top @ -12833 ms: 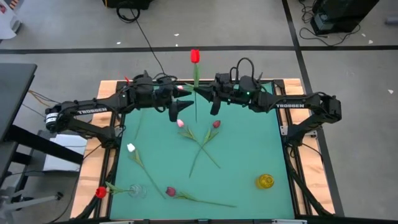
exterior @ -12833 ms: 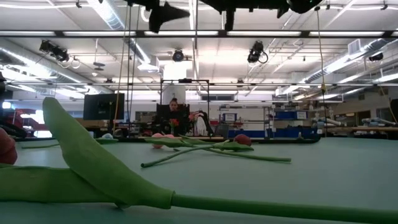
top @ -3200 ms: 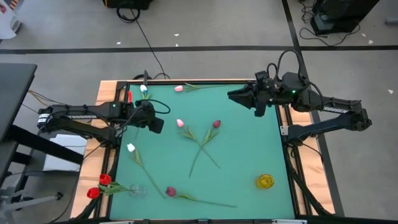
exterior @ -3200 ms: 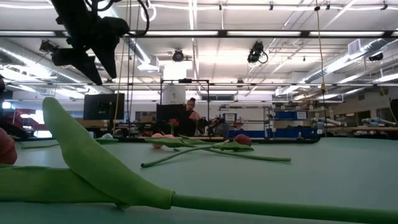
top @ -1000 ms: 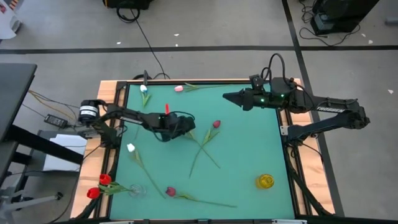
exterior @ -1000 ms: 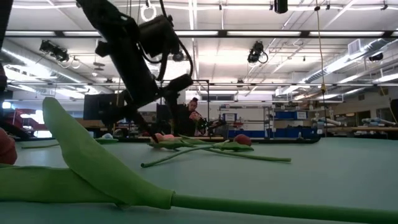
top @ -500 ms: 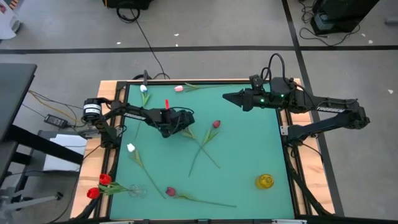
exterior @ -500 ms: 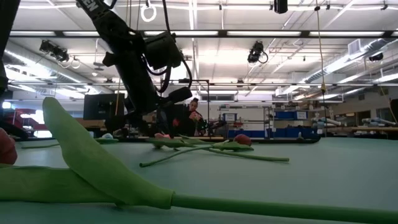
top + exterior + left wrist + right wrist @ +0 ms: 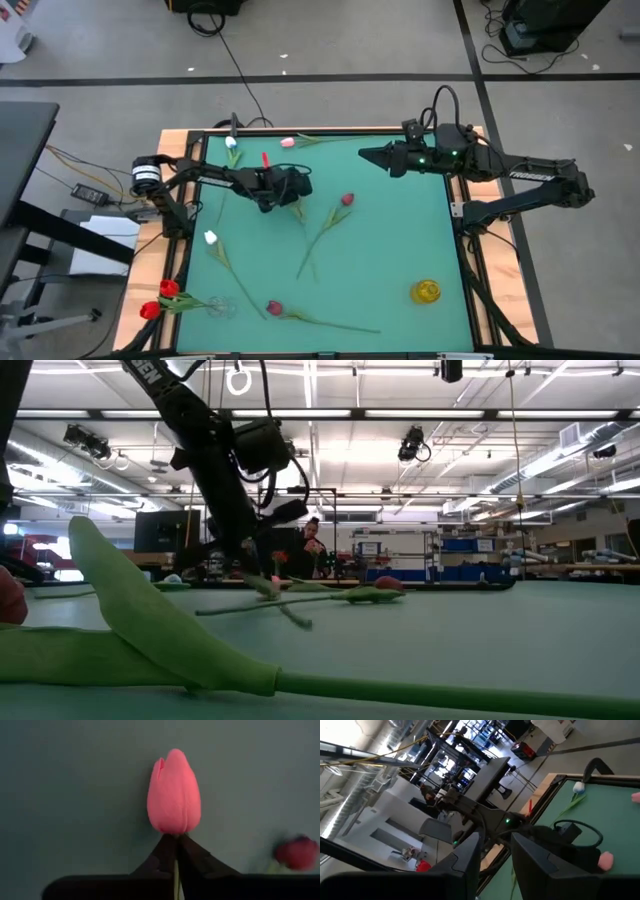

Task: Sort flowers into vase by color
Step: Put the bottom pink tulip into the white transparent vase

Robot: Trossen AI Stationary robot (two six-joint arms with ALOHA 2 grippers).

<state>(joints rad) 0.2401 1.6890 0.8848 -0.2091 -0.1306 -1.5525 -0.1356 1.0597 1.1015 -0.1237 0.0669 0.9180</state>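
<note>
My left gripper (image 9: 175, 844) is shut on a pink tulip (image 9: 174, 792), low over the middle of the green mat (image 9: 400, 240). Its stem (image 9: 285, 610) slants down from the gripper toward the near side. A maroon tulip (image 9: 346, 200) lies beside it, its stem (image 9: 318, 245) flat on the mat. My right gripper (image 9: 362, 154) hovers open over the far right of the mat, with nothing between its fingers. A clear vase (image 9: 220, 306) at the near left has two red tulips (image 9: 160, 296). A yellow vase (image 9: 427, 291) stands at the near right. My left gripper pinches the pink tulip's stem (image 9: 176, 870) between its two fingertips, just below the head. The fingers slant down from the table's left and lie across the stem. The head is clear of the mat. I cannot tell whether the stem's free end (image 9: 303, 623) touches it.
A white tulip (image 9: 211, 238) and a dark pink one (image 9: 274, 308) lie at the near left. Another white tulip (image 9: 231, 143) and a pink one (image 9: 288, 142) lie along the far edge. A wooden frame (image 9: 458, 215) borders the mat.
My left gripper has come down and shut on the pink tulip's stem below the head. The tulip's head end has come up off the mat. Its stem has swung but still crosses the maroon tulip's stem and now trails below the gripper.
</note>
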